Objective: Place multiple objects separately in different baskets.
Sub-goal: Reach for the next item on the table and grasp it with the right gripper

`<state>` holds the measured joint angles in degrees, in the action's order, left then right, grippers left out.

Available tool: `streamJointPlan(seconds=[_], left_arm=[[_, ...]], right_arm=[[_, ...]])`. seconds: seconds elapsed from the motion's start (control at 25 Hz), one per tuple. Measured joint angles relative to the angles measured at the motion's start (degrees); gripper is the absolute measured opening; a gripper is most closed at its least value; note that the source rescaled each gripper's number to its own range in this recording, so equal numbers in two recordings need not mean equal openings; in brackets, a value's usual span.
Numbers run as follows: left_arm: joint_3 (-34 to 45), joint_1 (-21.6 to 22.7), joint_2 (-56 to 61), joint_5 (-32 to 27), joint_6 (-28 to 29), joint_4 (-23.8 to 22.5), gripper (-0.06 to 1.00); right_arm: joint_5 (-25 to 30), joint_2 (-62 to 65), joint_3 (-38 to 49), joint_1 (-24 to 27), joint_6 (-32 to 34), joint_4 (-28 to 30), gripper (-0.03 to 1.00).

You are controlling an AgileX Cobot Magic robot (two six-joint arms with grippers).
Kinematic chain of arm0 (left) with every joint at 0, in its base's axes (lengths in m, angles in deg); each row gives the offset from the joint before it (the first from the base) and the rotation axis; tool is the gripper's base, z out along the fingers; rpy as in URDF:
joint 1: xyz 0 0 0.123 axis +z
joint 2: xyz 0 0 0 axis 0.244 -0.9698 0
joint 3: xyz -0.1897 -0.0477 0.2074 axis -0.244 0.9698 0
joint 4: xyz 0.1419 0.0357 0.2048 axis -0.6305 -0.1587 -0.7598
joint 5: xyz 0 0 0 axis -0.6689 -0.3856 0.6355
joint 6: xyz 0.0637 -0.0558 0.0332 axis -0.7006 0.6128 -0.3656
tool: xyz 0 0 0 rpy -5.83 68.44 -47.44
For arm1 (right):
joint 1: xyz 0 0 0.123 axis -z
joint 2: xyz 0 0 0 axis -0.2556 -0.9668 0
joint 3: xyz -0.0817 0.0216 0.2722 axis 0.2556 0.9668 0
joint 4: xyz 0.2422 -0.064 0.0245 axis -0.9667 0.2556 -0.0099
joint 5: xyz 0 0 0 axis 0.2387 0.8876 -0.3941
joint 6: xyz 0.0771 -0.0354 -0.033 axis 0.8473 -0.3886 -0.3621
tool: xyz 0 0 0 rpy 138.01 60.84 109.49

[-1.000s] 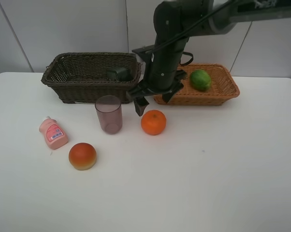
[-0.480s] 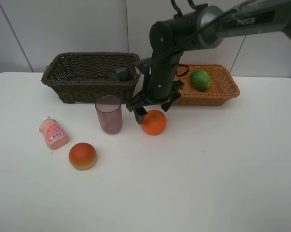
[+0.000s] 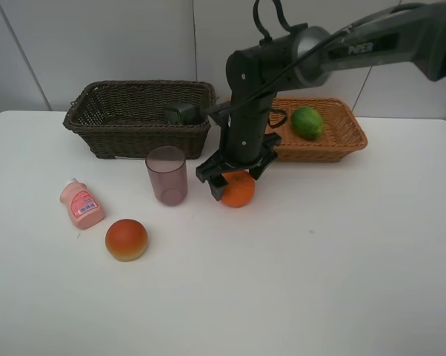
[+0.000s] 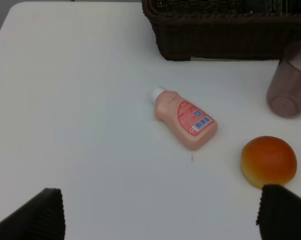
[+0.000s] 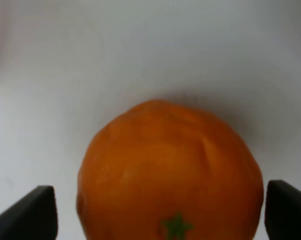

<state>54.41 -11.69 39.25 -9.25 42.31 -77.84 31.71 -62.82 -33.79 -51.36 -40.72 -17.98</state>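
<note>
Right claw (image 3: 234,181) has dropped astride orange (image 3: 240,194), purple cup (image 3: 167,175) close by.

A white table (image 3: 341,282) stands before pale grey wall panels (image 3: 97,44).

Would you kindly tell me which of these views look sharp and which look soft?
Exterior high view: evenly lit and crisp, only a faint shadow under the orange. Left wrist view: the pink bottle is in focus. Right wrist view: the orange fills the frame, slightly blurred.
</note>
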Motion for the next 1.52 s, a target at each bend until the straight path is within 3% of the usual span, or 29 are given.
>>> streamJointPlan(seconds=[1.0,1.08,1.16,1.52], left_arm=[[0.0,0.0,0.0,0.0,0.0,0.0,1.0],[0.0,0.0,0.0,0.0,0.0,0.0,1.0],[0.0,0.0,0.0,0.0,0.0,0.0,1.0],[0.0,0.0,0.0,0.0,0.0,0.0,1.0]], right_arm=[[-2.3,-2.89,0.0,0.1,-0.05,1.96,0.83],[-2.24,-3.02,0.0,0.1,-0.08,2.09,0.77],[-2.24,-3.02,0.0,0.1,-0.12,2.19,0.65],[-2.24,-3.02,0.0,0.1,-0.2,2.27,0.64]])
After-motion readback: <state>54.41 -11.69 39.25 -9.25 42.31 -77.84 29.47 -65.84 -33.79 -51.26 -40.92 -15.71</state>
